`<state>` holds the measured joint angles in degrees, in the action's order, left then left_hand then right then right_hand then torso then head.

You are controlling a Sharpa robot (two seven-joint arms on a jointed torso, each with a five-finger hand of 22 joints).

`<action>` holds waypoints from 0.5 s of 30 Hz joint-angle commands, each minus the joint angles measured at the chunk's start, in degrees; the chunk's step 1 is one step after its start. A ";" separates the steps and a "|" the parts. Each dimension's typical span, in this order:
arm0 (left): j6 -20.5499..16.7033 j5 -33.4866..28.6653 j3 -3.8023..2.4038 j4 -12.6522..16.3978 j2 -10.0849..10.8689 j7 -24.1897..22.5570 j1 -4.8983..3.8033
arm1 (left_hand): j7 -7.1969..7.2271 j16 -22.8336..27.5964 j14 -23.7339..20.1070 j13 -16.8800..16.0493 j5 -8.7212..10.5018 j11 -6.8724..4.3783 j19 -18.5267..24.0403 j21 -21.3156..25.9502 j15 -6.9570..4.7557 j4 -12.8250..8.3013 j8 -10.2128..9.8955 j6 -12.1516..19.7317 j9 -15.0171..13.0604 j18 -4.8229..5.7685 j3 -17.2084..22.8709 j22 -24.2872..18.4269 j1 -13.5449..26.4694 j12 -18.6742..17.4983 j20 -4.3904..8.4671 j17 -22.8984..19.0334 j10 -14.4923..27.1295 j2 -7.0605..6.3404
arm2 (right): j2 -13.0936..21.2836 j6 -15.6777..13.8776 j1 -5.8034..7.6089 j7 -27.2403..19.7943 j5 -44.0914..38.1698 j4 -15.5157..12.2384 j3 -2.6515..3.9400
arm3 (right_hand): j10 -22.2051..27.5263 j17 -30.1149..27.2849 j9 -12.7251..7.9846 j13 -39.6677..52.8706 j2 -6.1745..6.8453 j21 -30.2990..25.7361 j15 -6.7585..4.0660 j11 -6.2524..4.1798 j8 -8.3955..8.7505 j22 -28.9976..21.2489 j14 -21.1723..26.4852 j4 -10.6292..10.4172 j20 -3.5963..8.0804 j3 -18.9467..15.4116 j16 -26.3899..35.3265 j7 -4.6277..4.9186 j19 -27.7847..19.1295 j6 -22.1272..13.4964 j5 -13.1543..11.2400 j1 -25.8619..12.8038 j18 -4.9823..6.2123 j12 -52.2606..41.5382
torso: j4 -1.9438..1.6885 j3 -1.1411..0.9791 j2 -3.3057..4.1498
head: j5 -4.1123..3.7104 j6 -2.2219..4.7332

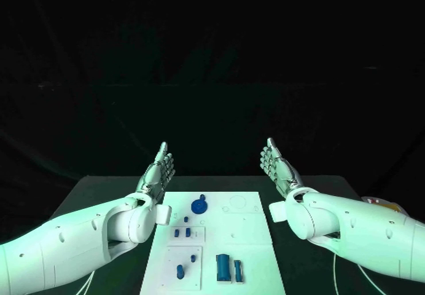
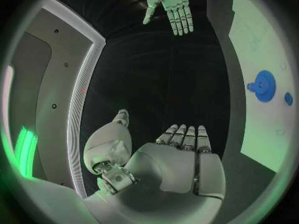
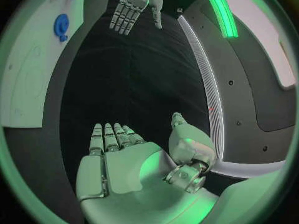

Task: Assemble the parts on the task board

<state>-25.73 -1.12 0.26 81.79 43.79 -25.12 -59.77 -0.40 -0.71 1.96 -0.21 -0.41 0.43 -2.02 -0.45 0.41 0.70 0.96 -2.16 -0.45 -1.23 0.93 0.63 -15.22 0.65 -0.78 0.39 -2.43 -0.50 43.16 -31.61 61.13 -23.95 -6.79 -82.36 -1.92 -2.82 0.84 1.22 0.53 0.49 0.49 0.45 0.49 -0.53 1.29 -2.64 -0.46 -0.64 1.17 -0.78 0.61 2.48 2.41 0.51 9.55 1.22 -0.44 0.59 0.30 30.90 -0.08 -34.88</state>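
The white task board (image 1: 237,233) lies in the middle of the black table. On it sit a blue gear (image 1: 199,205), four small blue pegs (image 1: 182,233), a blue piece (image 1: 180,271) and two blue blocks (image 1: 228,268) near the front. My left hand (image 1: 158,171) is raised above the table beside the board's far left corner, fingers straight and empty. My right hand (image 1: 279,167) is raised the same way off the far right corner, holding nothing. The left wrist view shows the gear (image 2: 264,86), the board (image 2: 261,40) and the right hand (image 2: 172,6); the right wrist view shows the gear (image 3: 61,26) and the left hand (image 3: 133,6).
Black table surface (image 1: 97,196) lies on both sides of the board. A small pale object with an orange spot (image 1: 382,203) sits at the table's right edge beside my right forearm. Dark backdrop lies beyond the table.
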 commanded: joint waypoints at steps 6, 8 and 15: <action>-16.47 1.06 -0.23 6.79 0.73 -4.30 -0.35 | 0.40 0.71 -1.96 0.21 0.41 -0.43 2.02 0.45 -0.41 -0.70 -0.96 2.16 0.45 1.23 -0.93 -0.63 15.22 -0.65 0.78 -0.39 2.43 0.50 | 1.41 -11.96 -0.89 -5.64 6.50 -6.97 1.74 | 2.82 -0.84 -1.22 -0.53 -0.49 -0.49 -0.45 -0.49 0.53 -1.29 2.64 0.46 0.64 -1.17 0.78 -0.61 -2.48 -2.41 -0.51 -9.55 -1.22 0.44 | -0.59 -0.30 0.28 | 0.08 0.50; -17.75 1.10 -0.25 7.71 0.85 -4.55 -0.38 | 0.40 0.71 -1.96 0.21 0.41 -0.43 2.02 0.45 -0.41 -0.70 -0.96 2.16 0.45 1.23 -0.93 -0.63 15.22 -0.65 0.78 -0.39 2.43 0.50 | 1.52 -12.47 -0.97 -5.83 6.77 -7.56 1.90 | 2.82 -0.84 -1.22 -0.53 -0.49 -0.49 -0.45 -0.49 0.53 -1.29 2.64 0.46 0.64 -1.17 0.78 -0.61 -2.48 -2.41 -0.51 -9.55 -1.22 0.44 | -0.59 -0.30 0.28 | 0.08 0.50; -18.39 1.12 -0.26 8.16 0.90 -4.67 -0.39 | 0.40 0.71 -1.96 0.21 0.41 -0.43 2.02 0.45 -0.41 -0.70 -0.96 2.16 0.45 1.23 -0.93 -0.63 15.22 -0.65 0.78 -0.39 2.43 0.50 | 1.53 -12.51 -0.97 -5.84 6.79 -7.60 1.92 | 2.82 -0.84 -1.22 -0.53 -0.49 -0.49 -0.45 -0.49 0.53 -1.29 2.64 0.46 0.64 -1.17 0.78 -0.61 -2.48 -2.41 -0.51 -9.55 -1.22 0.44 | -0.59 -0.30 0.28 | 0.08 0.50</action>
<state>-41.60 -0.71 0.07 89.78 44.74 -28.10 -60.06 0.00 -0.38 0.21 -0.05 -0.20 0.01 -0.30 -0.23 0.01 0.00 0.19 -0.31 -0.05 -0.35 0.24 0.06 -0.31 0.37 0.10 0.05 -0.21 -0.01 44.69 -42.70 60.19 -28.15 -0.72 -89.84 -0.03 -0.28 0.05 0.05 0.05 -0.06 0.27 -0.01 -0.02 -0.19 0.05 -0.28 0.08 -0.01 0.31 -0.20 -0.01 0.26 0.20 0.30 0.38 0.80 -0.20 0.02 0.01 31.17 0.00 -34.38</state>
